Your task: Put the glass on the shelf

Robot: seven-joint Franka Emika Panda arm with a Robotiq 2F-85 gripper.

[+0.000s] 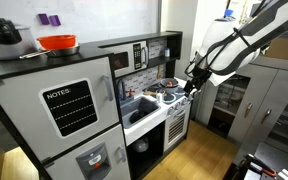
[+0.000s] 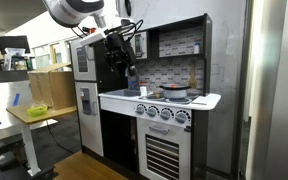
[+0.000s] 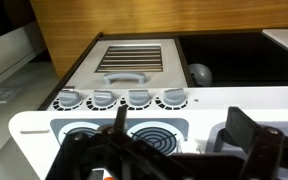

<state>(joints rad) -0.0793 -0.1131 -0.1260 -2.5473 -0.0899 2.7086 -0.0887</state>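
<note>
Hovering above stove (image 3: pixel 149 133), hand (image 3: pixel 184 116) seemingly spread, base cropped.

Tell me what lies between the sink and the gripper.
Part of the stove top, carrying small pots, lies between the sink and the gripper; this shows in an exterior view.

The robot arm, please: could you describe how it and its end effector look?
The arm has smooth, rounded white links with black joint bands and dark cabling. The end effector is black and blocky, with two dark fingers.
</note>
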